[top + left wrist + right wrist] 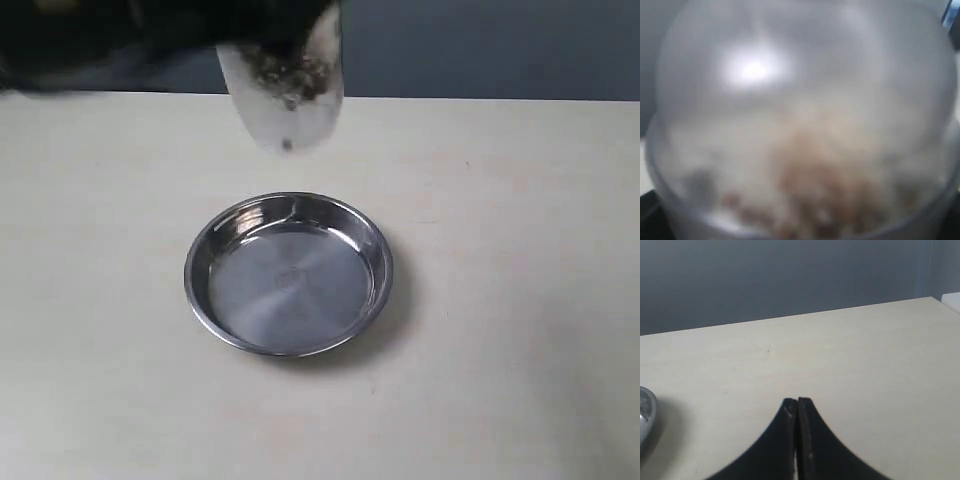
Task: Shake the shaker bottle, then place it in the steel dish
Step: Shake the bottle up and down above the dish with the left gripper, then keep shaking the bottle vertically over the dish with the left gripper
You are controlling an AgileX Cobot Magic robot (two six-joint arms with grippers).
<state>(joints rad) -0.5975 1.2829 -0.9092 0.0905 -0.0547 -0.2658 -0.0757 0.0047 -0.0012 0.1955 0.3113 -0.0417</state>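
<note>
The shaker bottle (285, 95) hangs in the air beyond the far rim of the steel dish (290, 340), smeared by motion blur, with brownish grains showing inside. The black left gripper (262, 32) at the top edge of the exterior view is shut on the bottle's upper part; its fingers are lost in dark blur. In the left wrist view the frosted bottle (805, 125) fills the picture and hides the jaws. The dish holds nothing; its rim (644, 417) shows in the right wrist view. My right gripper (797, 402) is shut on nothing, above bare table.
The pale table (520, 300) stretches all round the dish. A blue-grey wall (480, 45) stands behind its far edge. A white object (952, 300) sits at the table's corner in the right wrist view.
</note>
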